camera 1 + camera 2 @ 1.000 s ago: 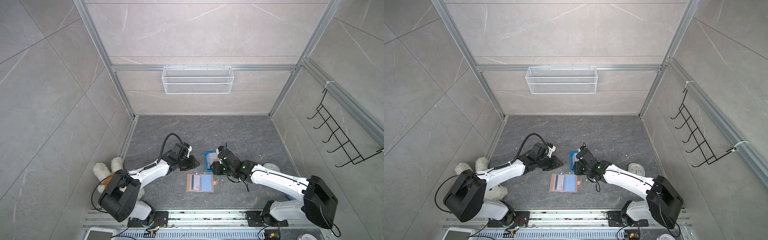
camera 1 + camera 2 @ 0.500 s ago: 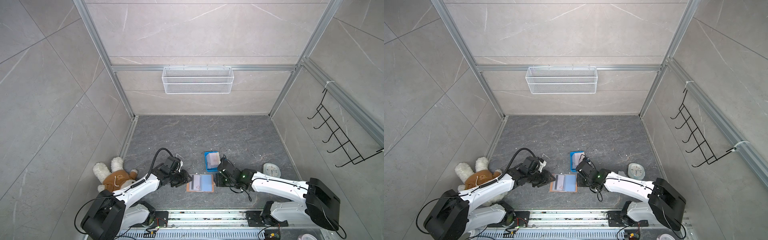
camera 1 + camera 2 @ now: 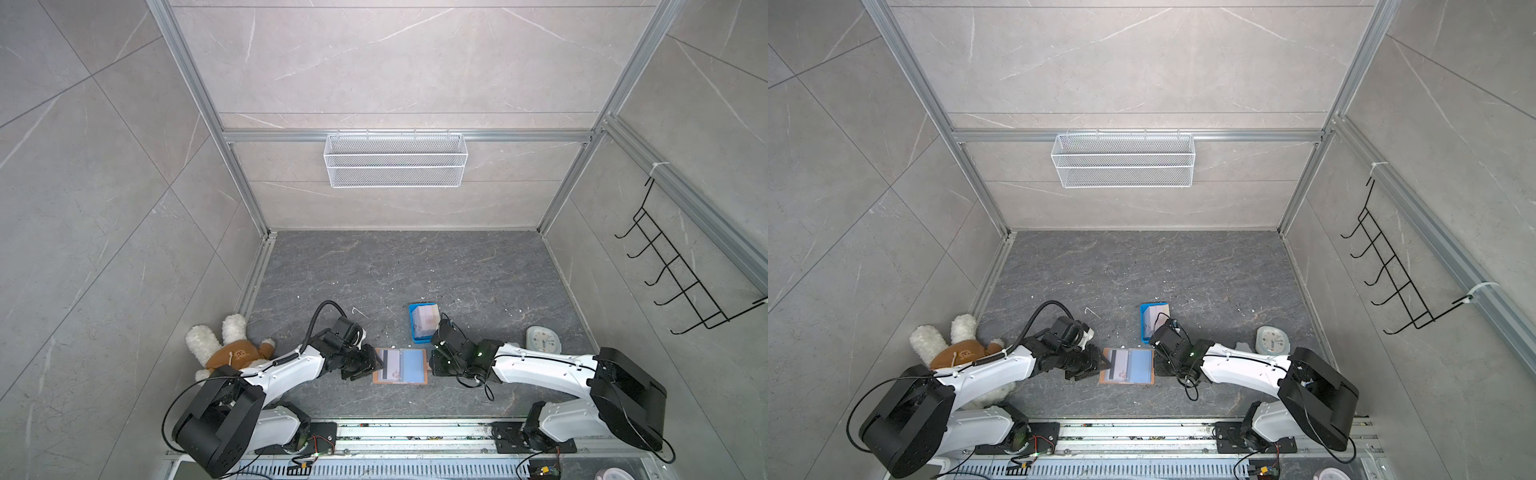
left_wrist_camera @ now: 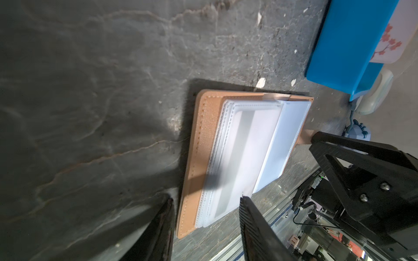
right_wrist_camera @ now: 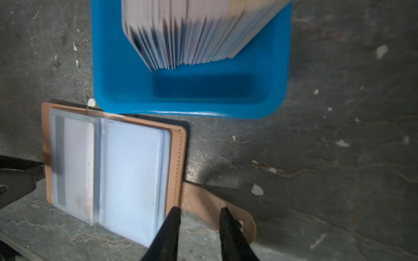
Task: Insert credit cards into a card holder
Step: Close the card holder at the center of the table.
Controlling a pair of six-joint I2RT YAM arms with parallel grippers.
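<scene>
Dark grey veined floor [image 3: 415,270], flecked white, boxed in by pale tiled walls [image 3: 374,62]; wire basket [image 3: 395,160] on the back rail. Card holder [image 3: 409,368] lying open near the front, striped card [image 3: 388,365] in one sleeve. More credit cards [image 3: 428,322] in blue tray [image 3: 412,332] just behind. Left gripper [image 4: 207,198] spread around the holder's edge; right gripper [image 5: 200,209] parted over the snap tab [image 5: 203,196].

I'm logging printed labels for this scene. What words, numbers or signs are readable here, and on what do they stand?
No text is readable.
Round pale clock: dial numerals too small.
White-pink plastic cards in blue plastic tray: pink blossom print, no words.
Striped white card in tan leather card holder: blurred.
</scene>
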